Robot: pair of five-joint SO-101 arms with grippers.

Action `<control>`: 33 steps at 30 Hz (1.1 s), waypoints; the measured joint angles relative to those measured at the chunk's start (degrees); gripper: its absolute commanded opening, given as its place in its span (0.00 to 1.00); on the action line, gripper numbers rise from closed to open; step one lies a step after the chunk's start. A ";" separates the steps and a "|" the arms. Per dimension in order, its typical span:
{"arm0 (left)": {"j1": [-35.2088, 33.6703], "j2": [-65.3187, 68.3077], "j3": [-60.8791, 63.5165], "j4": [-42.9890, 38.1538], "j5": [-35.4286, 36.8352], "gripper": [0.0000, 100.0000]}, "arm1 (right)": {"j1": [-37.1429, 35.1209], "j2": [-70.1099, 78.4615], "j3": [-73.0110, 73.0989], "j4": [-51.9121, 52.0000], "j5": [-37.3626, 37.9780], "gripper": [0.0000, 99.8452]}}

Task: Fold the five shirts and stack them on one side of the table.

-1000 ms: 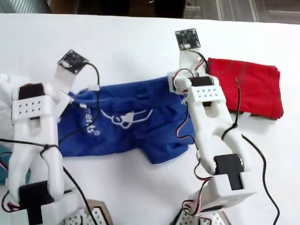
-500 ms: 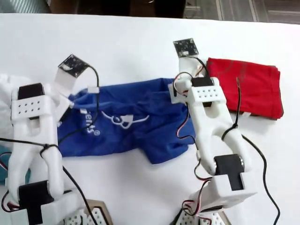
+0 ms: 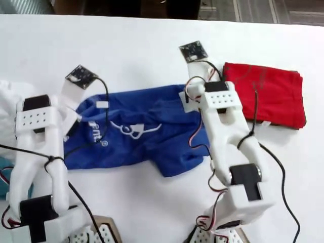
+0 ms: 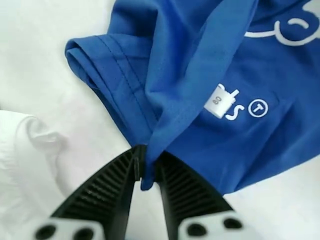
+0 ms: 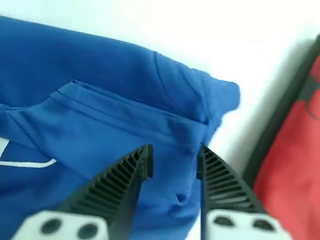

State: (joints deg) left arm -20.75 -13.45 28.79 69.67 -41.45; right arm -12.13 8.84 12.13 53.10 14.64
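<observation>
High view: my left arm had nudged the blue shirt end slightly inward on the table.
Left gripper: clamped on a blue fold.
Right gripper: jaws parted, shifted over the opposite hem, beside the folded red shirt.
Meaning: this fold was probably only begun.

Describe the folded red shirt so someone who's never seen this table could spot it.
On the white table, look toward its right side. The red fabric shirt lies folded into a rectangle, unlike the rumpled blue fabric shirt spread beside it.
</observation>
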 measured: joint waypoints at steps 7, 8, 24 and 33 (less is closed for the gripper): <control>0.00 0.00 0.00 -0.09 0.00 0.03 | 0.35 10.55 -10.64 2.90 0.00 0.14; 0.00 0.00 0.00 -0.09 0.00 0.03 | 0.70 11.69 -12.75 3.87 0.09 0.14; -0.09 0.00 0.00 -0.09 0.00 0.03 | 2.02 19.52 -25.76 15.82 0.09 0.14; 0.00 0.00 0.00 -0.09 0.00 0.03 | 0.35 19.60 -29.98 15.82 0.09 0.14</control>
State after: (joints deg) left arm -20.75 -13.45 28.79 69.58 -41.45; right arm -11.78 28.44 -17.85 68.92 14.73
